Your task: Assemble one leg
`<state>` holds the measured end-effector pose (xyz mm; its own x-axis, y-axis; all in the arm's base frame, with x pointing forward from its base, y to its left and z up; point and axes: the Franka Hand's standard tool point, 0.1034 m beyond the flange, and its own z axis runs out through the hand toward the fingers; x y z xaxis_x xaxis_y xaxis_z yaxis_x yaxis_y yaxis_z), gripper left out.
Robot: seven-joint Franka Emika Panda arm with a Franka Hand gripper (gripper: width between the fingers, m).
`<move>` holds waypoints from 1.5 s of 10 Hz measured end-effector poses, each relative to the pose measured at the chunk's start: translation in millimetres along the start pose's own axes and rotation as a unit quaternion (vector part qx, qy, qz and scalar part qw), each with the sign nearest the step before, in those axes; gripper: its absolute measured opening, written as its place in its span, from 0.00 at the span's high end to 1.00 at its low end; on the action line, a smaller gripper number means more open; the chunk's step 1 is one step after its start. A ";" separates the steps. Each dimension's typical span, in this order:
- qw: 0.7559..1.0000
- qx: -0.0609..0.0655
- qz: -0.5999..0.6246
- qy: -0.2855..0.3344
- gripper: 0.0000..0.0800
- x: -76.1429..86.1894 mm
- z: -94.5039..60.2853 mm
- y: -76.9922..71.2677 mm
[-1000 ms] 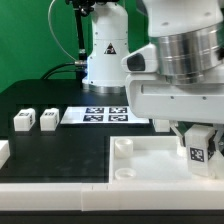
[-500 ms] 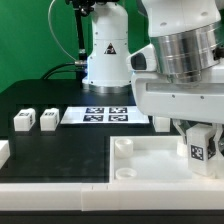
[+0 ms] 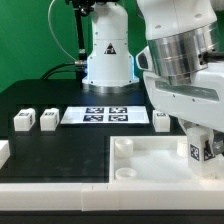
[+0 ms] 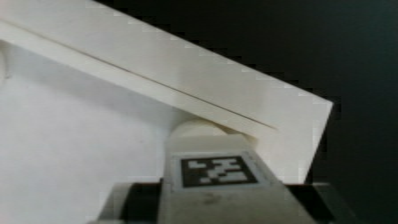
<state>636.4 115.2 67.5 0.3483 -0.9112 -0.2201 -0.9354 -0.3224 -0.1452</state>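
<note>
Surface (image 3: 60, 150): black, matte.
- Marker board (image 3: 107, 116) lies flat at mid-depth, four tags up.
- Two loose legs toward exterior view's left of board, side by side, not touching: outer leg (image 3: 23, 121), inner leg (image 3: 48, 120) (inner one just beside board edge).
- Third leg (image 3: 162, 120) at board's opposite end.
- Large white tabletop (image 3: 150, 172) occupies front, exterior view's right.
- Small white part (image 3: 4, 152) cut by frame edge, identity unclear.
- Robot base (image 3: 107, 62) stands at rear.
</note>
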 end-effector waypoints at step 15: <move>0.811 -0.053 -0.580 0.045 0.51 -6.1 -4.4 -8.2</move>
<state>641.6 122.3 74.3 0.9969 0.0082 0.0779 0.0175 -0.9926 -0.1199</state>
